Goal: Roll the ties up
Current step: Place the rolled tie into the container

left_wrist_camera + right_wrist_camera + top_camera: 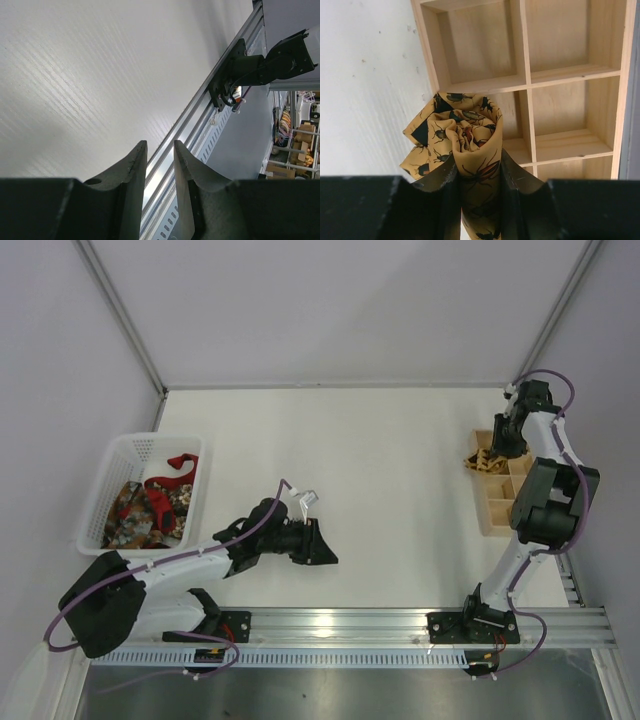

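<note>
A rolled yellow-gold tie (465, 125) printed with dark insects stands between my right gripper's (479, 160) fingers, which are shut on it. It hangs over the far-left corner of a wooden compartment box (524, 50). From above, the same tie (480, 460) shows at the box's far left corner under the right gripper (497, 450). A red tie (178, 465) and a dark patterned tie (135, 515) lie in a white basket (120, 452) at the left. My left gripper (322, 545) hovers over the middle of the table, open (160, 145), nothing between its fingers.
The wooden box (497, 510) sits at the right edge of the table, its visible compartments bare. A metal rail (400, 625) runs along the near edge. In the left wrist view, the right arm's base (240, 75) is bolted to that rail.
</note>
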`<action>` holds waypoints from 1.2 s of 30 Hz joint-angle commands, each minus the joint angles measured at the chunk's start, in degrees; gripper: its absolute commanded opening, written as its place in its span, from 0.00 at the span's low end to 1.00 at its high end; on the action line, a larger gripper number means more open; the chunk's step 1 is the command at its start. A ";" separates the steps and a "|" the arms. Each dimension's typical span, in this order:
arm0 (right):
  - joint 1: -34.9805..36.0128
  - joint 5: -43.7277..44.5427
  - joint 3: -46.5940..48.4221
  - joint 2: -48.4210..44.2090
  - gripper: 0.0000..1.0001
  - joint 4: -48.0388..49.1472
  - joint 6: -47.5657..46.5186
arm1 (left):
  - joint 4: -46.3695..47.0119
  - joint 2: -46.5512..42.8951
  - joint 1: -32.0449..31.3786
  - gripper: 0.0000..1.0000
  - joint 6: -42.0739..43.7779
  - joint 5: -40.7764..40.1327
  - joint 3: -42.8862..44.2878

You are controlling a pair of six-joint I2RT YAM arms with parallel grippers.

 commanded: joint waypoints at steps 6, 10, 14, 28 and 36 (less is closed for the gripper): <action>0.91 11.37 0.24 5.83 0.00 3.82 -3.85 | 1.69 1.40 0.58 0.34 1.74 1.78 2.23; 1.88 14.71 0.16 7.42 0.00 5.23 -4.03 | 1.43 1.22 0.76 0.34 1.82 1.52 2.14; 2.06 17.17 -0.55 9.70 0.00 7.34 -4.47 | 1.34 1.22 1.02 0.34 1.91 1.52 1.97; 3.64 19.56 3.14 18.14 0.00 7.70 -3.15 | 2.04 3.15 1.46 0.34 1.83 2.22 2.05; 1.53 10.68 2.62 14.37 0.43 7.34 2.82 | 2.04 2.89 1.46 0.35 1.65 2.13 1.88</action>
